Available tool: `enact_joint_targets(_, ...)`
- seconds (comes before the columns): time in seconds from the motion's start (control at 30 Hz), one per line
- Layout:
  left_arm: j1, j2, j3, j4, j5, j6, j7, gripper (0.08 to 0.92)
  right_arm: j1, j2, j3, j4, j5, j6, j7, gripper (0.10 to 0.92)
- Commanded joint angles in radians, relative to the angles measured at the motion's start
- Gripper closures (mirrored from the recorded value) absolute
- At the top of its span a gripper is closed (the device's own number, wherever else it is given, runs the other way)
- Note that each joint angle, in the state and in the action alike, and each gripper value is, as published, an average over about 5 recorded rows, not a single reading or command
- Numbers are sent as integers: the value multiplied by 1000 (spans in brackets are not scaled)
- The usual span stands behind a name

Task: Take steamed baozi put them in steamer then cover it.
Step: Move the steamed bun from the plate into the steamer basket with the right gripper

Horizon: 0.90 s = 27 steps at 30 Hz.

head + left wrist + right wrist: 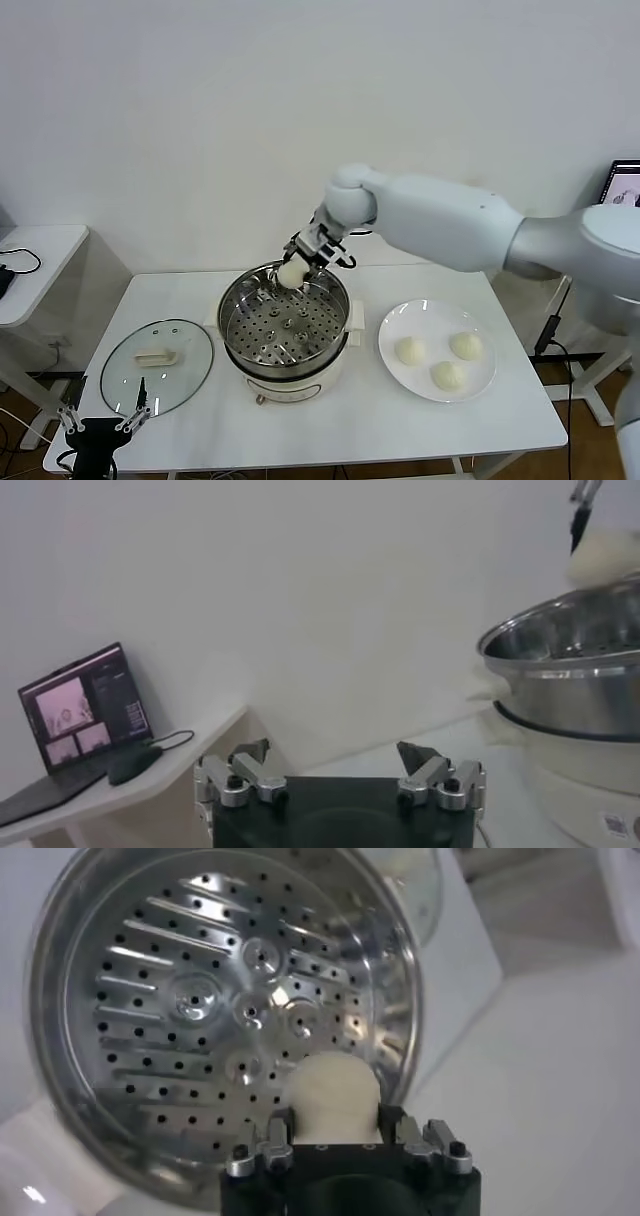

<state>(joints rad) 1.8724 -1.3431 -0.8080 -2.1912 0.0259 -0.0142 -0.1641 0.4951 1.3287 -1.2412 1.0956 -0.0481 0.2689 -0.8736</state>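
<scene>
Hanging over the far rim of the steamer, the right gripper is seen with its fingers pinching one steamed baozi from both sides. This bun is held above the perforated tray, not touching it. Three other buns are laid on the white plate, to the right of the pot. The cover is placed flat on the table, left of the steamer. Near the table's front left corner, the left gripper is parked with its fingers spread wide.
</scene>
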Motion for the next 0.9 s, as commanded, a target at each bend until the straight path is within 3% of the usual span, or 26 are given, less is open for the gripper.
enact_joint_targets(0.03, 0, -1, -2, 2, 1, 0, 0, 177, -71, 70, -14, -138, -216, 212, 57, 499)
enact_joint_targets(0.73, -15, 7, -4, 20, 0, 1, 2, 177, -125, 126, 16, -247, -312, 310, 105, 474)
enact_joint_targets(0.9, -13, 4, -3, 17, 1, 1, 2, 177, -109, 134, 14, -244, -295, 316, 114, 385)
